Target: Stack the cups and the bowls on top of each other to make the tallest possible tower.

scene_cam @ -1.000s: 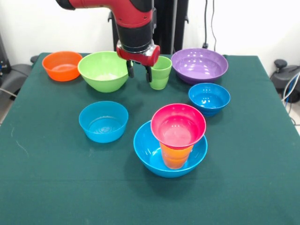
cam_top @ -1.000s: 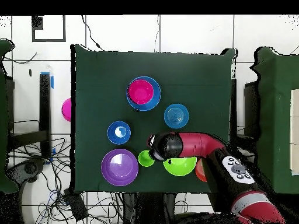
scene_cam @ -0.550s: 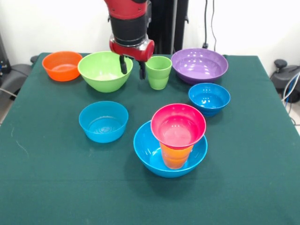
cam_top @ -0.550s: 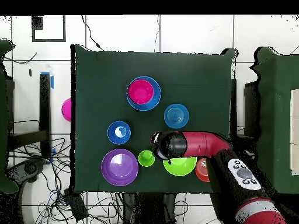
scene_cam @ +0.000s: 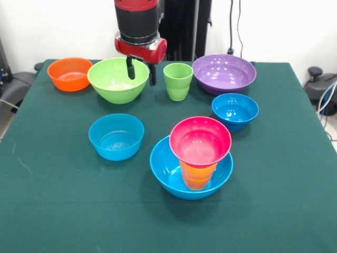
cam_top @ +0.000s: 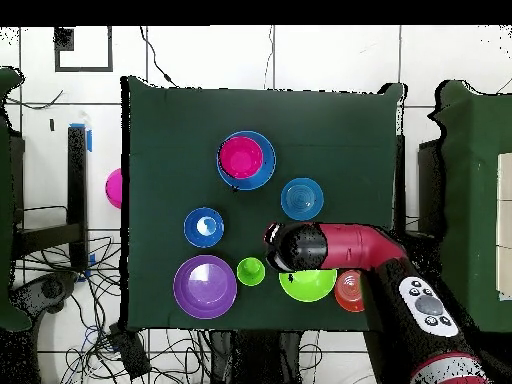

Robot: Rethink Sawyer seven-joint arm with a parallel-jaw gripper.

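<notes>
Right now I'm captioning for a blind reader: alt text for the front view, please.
A red arm's open, empty pincer hangs over a lime bowl on a green table. In front, a pink bowl sits on an orange cup inside a large blue bowl; more bowls and a green cup stand around.

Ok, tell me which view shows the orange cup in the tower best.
The front view. There the orange cup shows its ribbed side, standing in the large blue bowl with the pink bowl sitting on its top. The overhead view hides the cup entirely under the pink bowl.
</notes>
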